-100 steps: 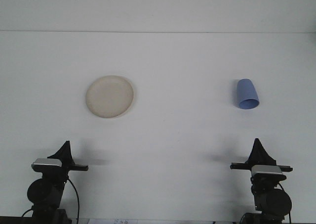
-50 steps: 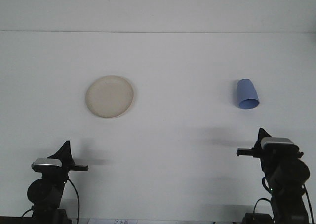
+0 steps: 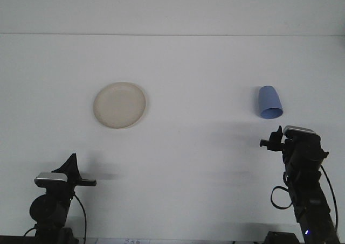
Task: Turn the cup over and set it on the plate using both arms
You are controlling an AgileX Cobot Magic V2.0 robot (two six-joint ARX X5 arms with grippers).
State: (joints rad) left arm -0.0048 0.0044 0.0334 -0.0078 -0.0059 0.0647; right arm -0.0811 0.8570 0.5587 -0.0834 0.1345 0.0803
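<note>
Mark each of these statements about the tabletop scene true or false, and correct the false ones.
1. The blue cup stands on the plate. False: it is on the table, far to the plate's right.
2. The plate holds nothing. True.
3. The right gripper grips the cup. False: it sits apart from it, nearer the camera.
4. The left gripper is nearer the plate than the cup. True.
5. The cup is red. False: it is blue.
</note>
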